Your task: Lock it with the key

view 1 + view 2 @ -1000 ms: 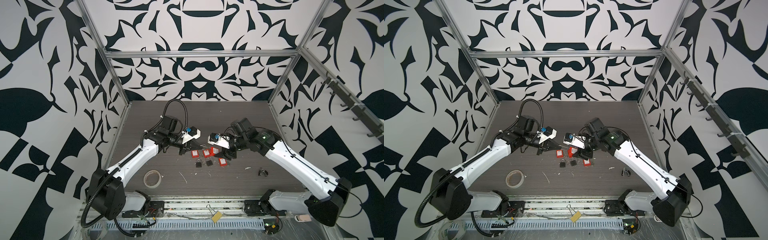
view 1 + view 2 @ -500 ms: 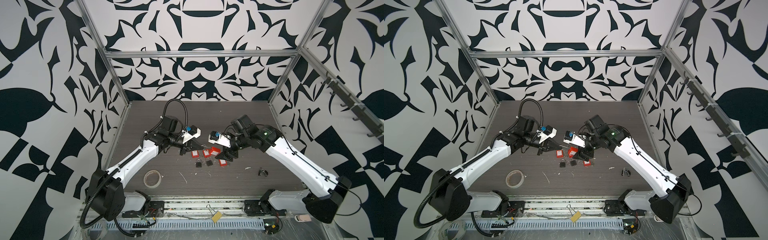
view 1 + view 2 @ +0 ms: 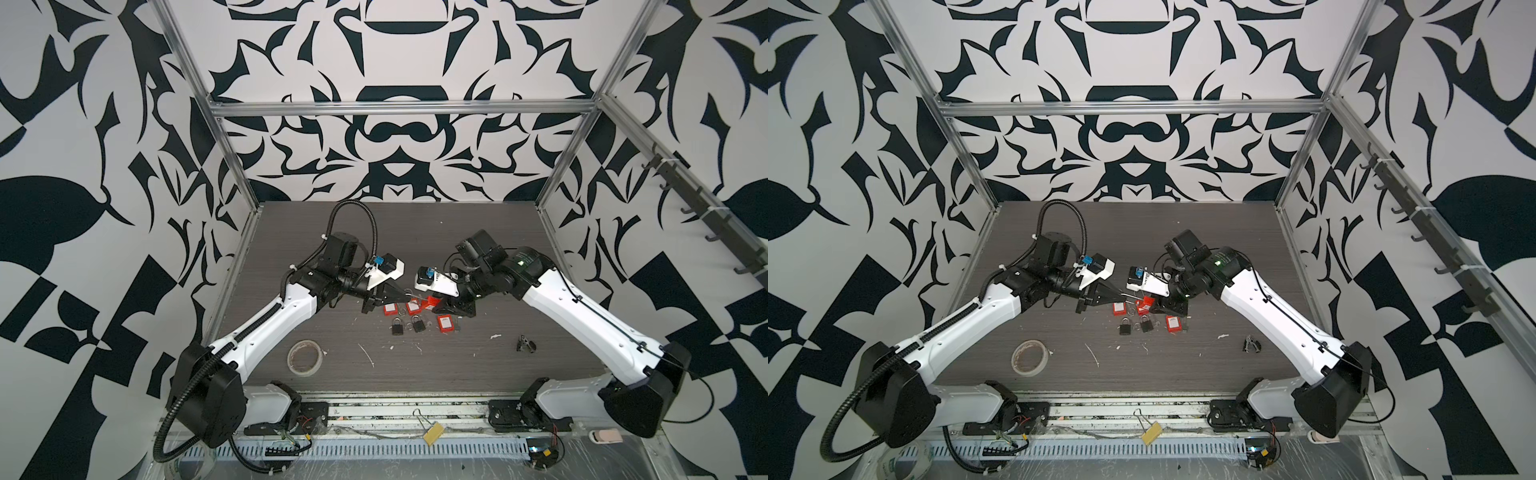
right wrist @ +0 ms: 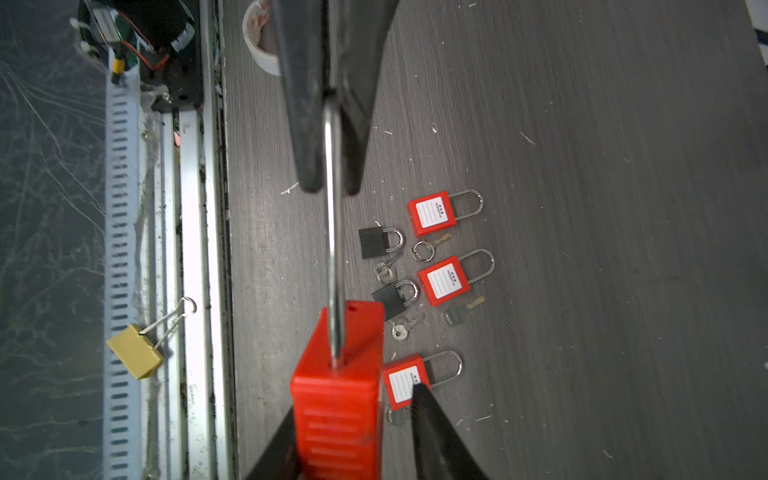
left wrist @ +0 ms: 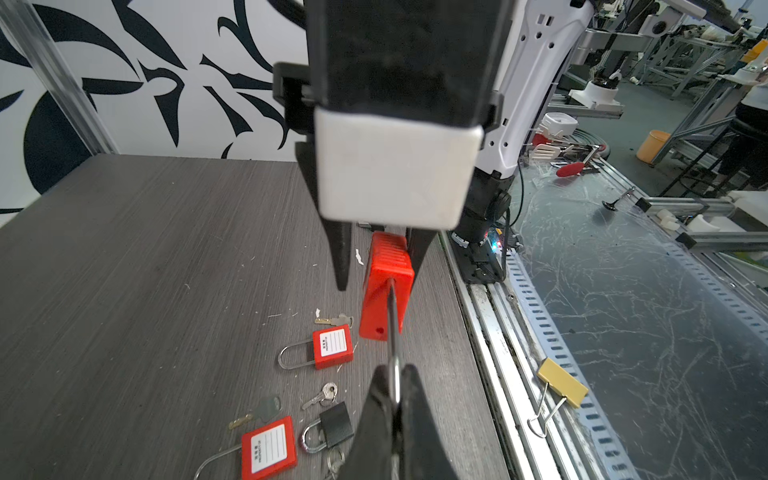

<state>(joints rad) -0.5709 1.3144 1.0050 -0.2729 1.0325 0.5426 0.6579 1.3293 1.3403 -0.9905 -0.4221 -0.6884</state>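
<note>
A red padlock [image 5: 384,291] hangs in the air between the two arms, above the table. My left gripper [image 5: 395,374] is shut on its steel shackle [image 4: 333,208]. My right gripper [image 4: 353,403] stands open around the red body [image 4: 336,395]: one finger lies against it, the other is a small gap away. In both top views the grippers meet at mid-table, left gripper [image 3: 409,297] and right gripper [image 3: 1160,307]. Several keys lie loose on the table, among them a silver key [image 4: 401,330] and a dark-headed key [image 4: 461,311]. No key is in either gripper.
Below the held lock lie three red padlocks [image 3: 390,308] [image 3: 413,306] [image 3: 444,322] and two black padlocks [image 3: 397,327] [image 3: 419,324]. A tape roll [image 3: 305,357] sits front left, a small dark metal piece [image 3: 525,344] front right, a yellow binder clip [image 3: 432,432] on the front rail.
My right gripper's jaws have narrowed around the red padlock body. The left gripper has kept its hold on the shackle and barely moved.
</note>
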